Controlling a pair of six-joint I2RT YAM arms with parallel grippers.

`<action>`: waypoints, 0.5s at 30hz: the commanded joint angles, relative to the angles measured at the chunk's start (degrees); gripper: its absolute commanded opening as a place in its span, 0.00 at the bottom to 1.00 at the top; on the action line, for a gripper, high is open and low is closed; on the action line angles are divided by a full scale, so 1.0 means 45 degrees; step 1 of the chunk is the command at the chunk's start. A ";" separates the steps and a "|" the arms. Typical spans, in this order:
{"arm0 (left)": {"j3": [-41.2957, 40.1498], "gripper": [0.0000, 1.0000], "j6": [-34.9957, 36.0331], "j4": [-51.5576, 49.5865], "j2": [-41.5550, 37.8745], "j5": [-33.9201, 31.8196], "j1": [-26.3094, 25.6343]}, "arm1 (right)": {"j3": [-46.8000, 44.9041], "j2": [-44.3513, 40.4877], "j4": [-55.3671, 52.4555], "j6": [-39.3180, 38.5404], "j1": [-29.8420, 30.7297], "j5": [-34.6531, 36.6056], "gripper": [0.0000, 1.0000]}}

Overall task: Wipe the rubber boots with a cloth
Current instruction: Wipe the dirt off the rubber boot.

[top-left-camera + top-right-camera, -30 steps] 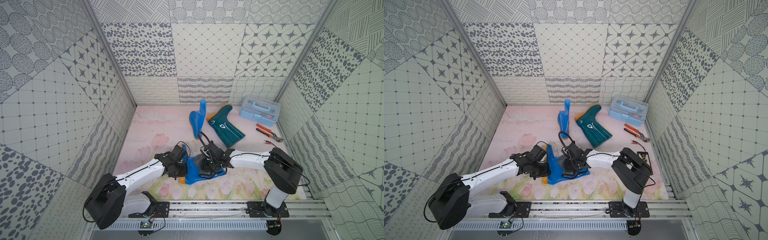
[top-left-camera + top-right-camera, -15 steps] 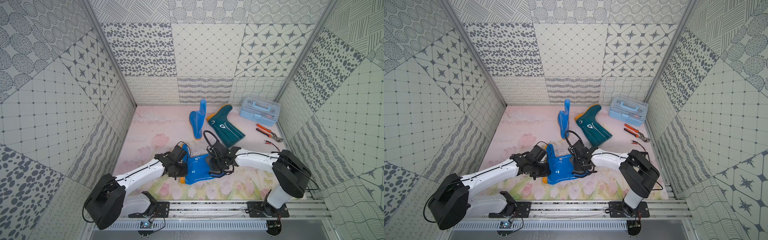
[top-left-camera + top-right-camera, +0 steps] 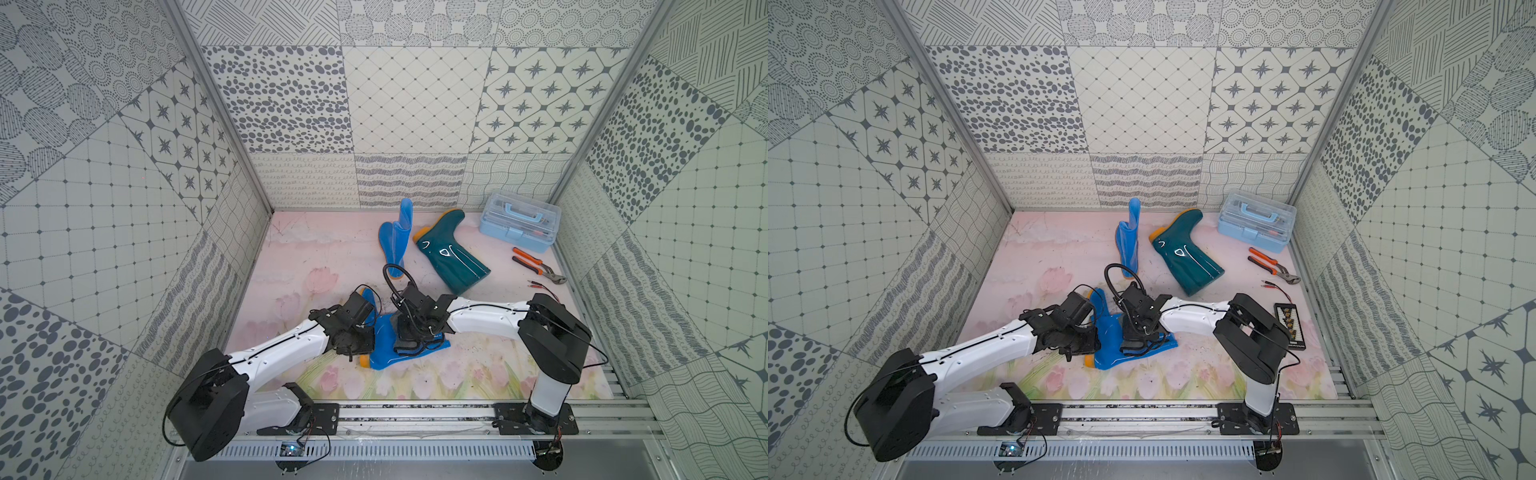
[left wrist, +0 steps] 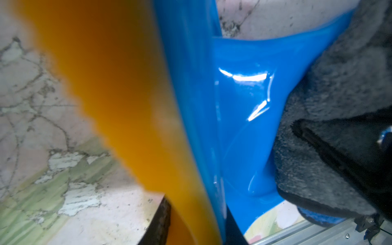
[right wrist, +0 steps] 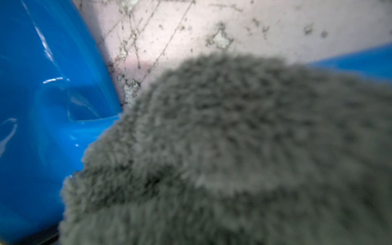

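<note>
Left gripper [image 3: 361,348]: clamped on blue boot [image 3: 384,347], nine o'clock.
Right gripper [image 3: 409,333]: pinching cloth [image 5: 233,148], three o'clock.
Risk: glossy boot flexes; cloth skids off.

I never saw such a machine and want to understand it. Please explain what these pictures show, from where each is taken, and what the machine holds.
Two white robot arms, the left arm and the right arm, are fixed to a rail; each ends in a gripper. Two pictures look down from above; two come from wrist cameras. The left gripper clamps the near blue boot by its orange sole. The right gripper is shut on a grey cloth, pressed onto that boot. Behind, on the flowered mat, are another blue boot, a green boot, a toolbox and pliers.
</note>
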 commanded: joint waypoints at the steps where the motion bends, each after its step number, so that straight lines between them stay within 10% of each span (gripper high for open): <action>1: -0.0158 0.00 0.0541 -0.0237 -0.0305 0.0809 -0.0247 | -0.3049 -0.0312 -0.2501 -0.0630 -0.1825 0.1730 0.00; 15: 0.0113 0.00 0.0564 0.0172 0.0099 0.0970 -0.0249 | 0.0075 -0.3609 -0.1018 -0.0847 0.0177 0.1357 0.00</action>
